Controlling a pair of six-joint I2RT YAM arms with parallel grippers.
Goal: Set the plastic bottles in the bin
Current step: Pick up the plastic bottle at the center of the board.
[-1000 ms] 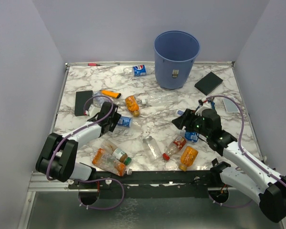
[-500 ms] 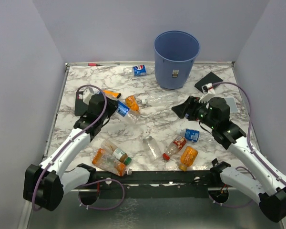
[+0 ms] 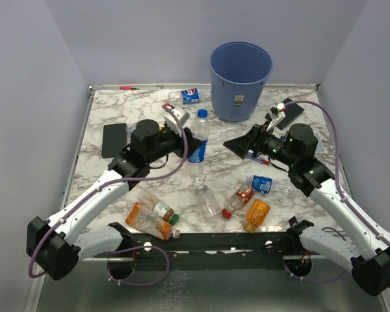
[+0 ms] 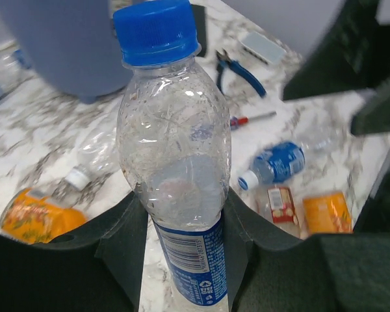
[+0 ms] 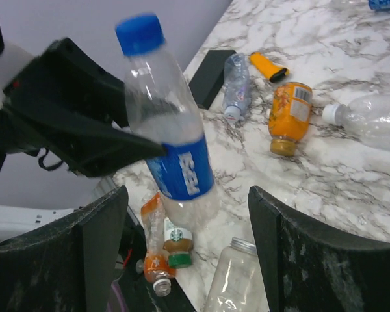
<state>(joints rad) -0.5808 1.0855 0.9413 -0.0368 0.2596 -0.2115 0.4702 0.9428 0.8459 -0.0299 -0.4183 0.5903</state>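
My left gripper [image 3: 194, 144] is shut on a clear plastic bottle [image 3: 199, 135] with a blue label and blue cap, held upright above the table's middle. In the left wrist view the bottle [image 4: 175, 149] stands between the gripper's [image 4: 182, 240] dark pads. My right gripper [image 3: 231, 147] faces it from the right, open and apart from it. In the right wrist view that gripper's [image 5: 188, 227] fingers flank the bottle [image 5: 172, 149] at a distance. The blue bin [image 3: 240, 78] stands at the back. More bottles lie at the back [image 3: 190, 96], mid-table [image 3: 224, 134] and in front [image 3: 257, 184] [image 3: 237, 200] [image 3: 257, 214].
Further bottles lie front left [image 3: 157, 207] [image 3: 149, 222] and centre [image 3: 207, 199]. A black slab [image 3: 114, 140] lies at the left, another [image 3: 287, 116] near the right arm. A screwdriver [image 3: 127, 87] lies at the back edge, and blue-handled pliers [image 4: 237, 71] show beyond the held bottle. Grey walls enclose the table.
My left gripper shut on the blue-labelled bottle, lifted it and carried it right toward the middle. My right gripper rose, swung left toward it and opened wider.
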